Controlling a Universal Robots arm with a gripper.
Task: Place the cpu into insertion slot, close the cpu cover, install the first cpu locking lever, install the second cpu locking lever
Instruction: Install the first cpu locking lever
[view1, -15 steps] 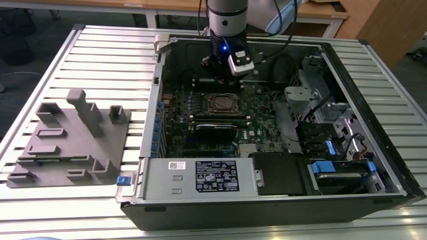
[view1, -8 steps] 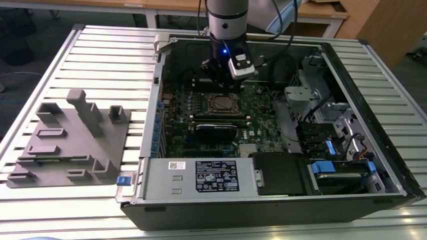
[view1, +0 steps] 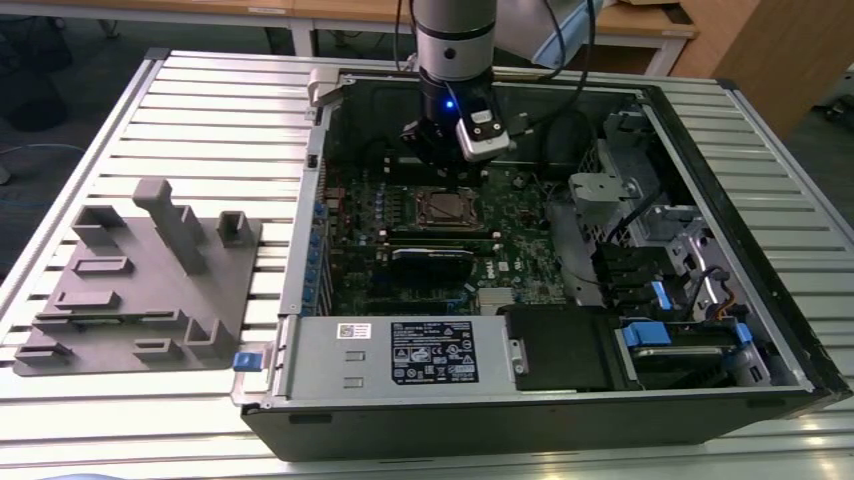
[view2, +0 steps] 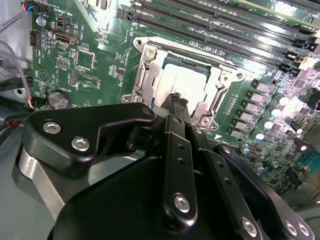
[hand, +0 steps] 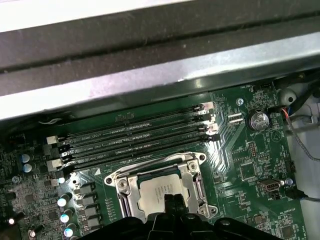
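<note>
Your black gripper (view2: 176, 100), fingertips pressed together on nothing, hovers at the rim of the small square black insertion slot (view2: 186, 61). There the silvery-grey square cpu (view2: 182, 82) lies flat, metal face up, framed by the thin silver cpu cover (view2: 145, 75) (apparently lowered). Being square, the chip has no long axis, and its sides parallel the long black memory slots (view2: 200, 25). It is likely light, rigid and fragile, so grip it by the edges only.
</note>
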